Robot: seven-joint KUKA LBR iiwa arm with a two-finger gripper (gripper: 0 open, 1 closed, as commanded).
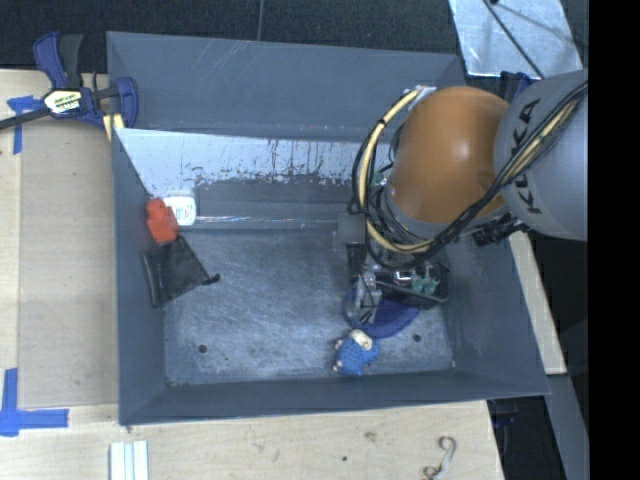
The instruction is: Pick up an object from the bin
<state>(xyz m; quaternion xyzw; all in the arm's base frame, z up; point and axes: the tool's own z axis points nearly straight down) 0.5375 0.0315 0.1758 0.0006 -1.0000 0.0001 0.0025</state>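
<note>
Pincer (362,303) low over a dark blue piece (398,319) at the front right of the bin (300,88).
The piece is flat, rounded and cloth-like, partly under the pincer; whether the pincer is wide or narrow cannot be told. Just in front lies 1 small blue lump (353,354) with a pale top. Well apart, at the left, sit an orange block (160,221) and a black wedge (175,271).

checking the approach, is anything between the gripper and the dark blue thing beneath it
Nothing visible does. The gripper sits right over the dark blue thing at the right of the bin; a small blue-and-white object lies beside them toward the near wall, not between.
</note>
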